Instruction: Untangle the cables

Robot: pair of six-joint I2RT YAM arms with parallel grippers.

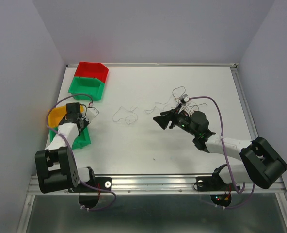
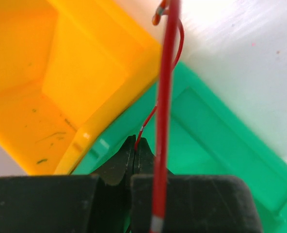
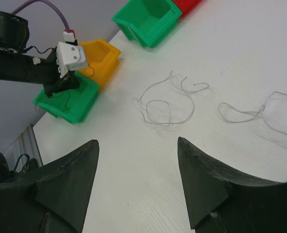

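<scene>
Red insulation runs down through my left wrist view: the left pincer (image 2: pixel 135 145) is closed tight on a hair-thin red wire (image 2: pixel 164 87). It hangs above the near green bin (image 2: pixel 216 145), close to where that bin meets the yellow bin (image 2: pixel 61 73). That strand is clear of the others and, I judge, ready to be dropped.

My right pincer (image 3: pixel 137 145) has its fingers wide apart with nothing between them, high over the white surface (image 3: pixel 240 194). Straight ahead of it lies a whitish-grey looped wire (image 3: pixel 158 101), sprawled crosswise to the fingers' line of approach and roughly midway between the two arms. A second pale strand (image 3: pixel 240 115) lies off to the right of the loop, apart from it. The right arm is free and faces the loop, so I reckon that one is its job.

Farthest out sit another green bin (image 1: pixel 85 88) and a red bin (image 1: pixel 91 70).
</scene>
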